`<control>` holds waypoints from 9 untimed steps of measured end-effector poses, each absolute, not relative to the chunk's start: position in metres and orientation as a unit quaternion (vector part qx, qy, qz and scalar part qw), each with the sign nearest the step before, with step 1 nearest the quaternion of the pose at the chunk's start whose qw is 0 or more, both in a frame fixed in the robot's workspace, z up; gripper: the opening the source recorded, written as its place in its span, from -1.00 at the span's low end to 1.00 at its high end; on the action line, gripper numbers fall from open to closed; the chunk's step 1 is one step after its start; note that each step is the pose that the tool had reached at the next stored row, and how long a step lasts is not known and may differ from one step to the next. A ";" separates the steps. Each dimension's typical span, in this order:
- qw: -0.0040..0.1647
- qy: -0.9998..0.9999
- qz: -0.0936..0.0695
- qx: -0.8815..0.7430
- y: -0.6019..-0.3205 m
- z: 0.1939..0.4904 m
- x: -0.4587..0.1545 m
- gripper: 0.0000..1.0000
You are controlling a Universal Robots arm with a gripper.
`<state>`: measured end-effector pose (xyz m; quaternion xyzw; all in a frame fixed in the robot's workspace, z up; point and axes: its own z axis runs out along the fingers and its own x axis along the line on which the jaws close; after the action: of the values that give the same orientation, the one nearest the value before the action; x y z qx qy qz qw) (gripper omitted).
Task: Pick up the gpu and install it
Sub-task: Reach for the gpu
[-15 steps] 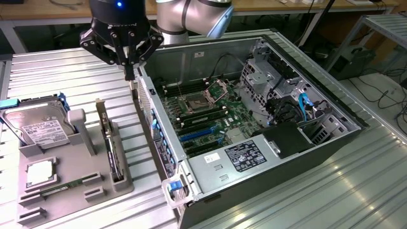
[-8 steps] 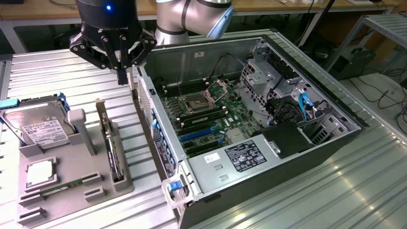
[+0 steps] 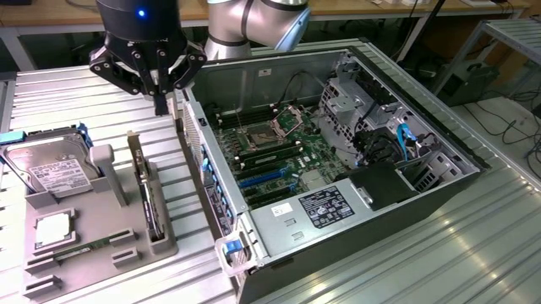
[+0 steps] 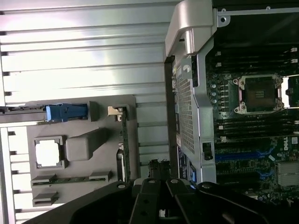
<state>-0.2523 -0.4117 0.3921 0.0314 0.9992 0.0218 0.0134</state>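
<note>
Exterior view: pincer (image 3: 161, 107) narrow, empty, above ribbed metal table (image 3: 76, 101); gpu (image 3: 149, 193) upright in grey holder (image 3: 95, 221).

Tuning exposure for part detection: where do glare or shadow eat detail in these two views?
Wrist view: glare whitens the ribbed table and the chip in the tray; the gpu, edge-on, is mostly lost in shadow; the case interior goes dark. Exterior view: even light, only a soft sheen on the table at that view's right.
</note>
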 end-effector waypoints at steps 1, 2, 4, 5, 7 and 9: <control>0.013 0.999 0.022 0.031 -0.412 0.392 -0.253 -0.79; 0.013 0.999 0.022 0.031 -0.412 0.392 -0.253 -0.79; 0.013 0.999 0.022 0.031 -0.413 0.392 -0.254 -0.79; 0.013 0.999 0.022 0.031 -0.413 0.392 -0.254 -0.79; 0.013 0.999 0.022 0.031 -0.413 0.392 -0.255 -0.79; 0.013 0.999 0.022 0.031 -0.414 0.392 -0.256 -0.79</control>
<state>-0.2556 -0.4145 0.3918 0.0309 0.9992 0.0218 0.0134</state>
